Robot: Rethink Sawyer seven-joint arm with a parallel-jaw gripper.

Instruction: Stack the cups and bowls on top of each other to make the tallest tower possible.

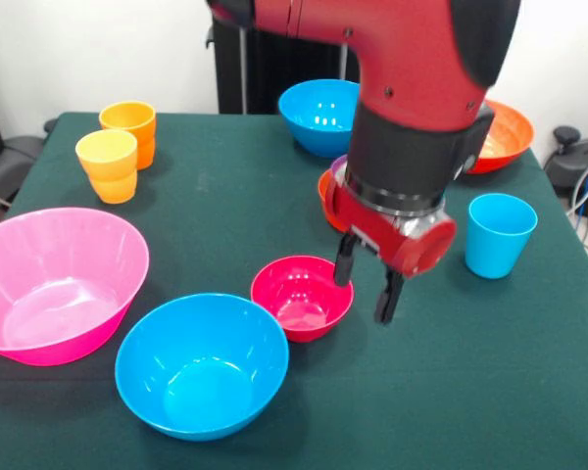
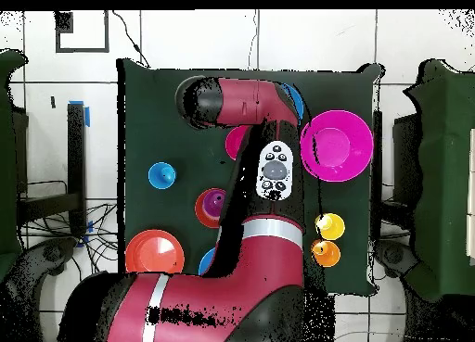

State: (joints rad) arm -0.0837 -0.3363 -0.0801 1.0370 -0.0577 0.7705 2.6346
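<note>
Your gripper [image 1: 366,284] hung open and empty at right rim of small magenta bowl [image 1: 301,296]. Purple cup [image 2: 214,203] sat in small orange-red bowl [image 2: 204,209] behind; magenta bowl not yet stacked, other pieces loose.

My arm [image 1: 412,59] reaches down from above, its red and black wrist [image 1: 407,157] pointing almost straight at the table. Below it my gripper [image 1: 366,284] hangs with its two dark fingers [image 1: 343,264] parted, a clear gap between them, clasping nothing. Overhead, the arm [image 2: 264,171] bends in a long arc.
</note>
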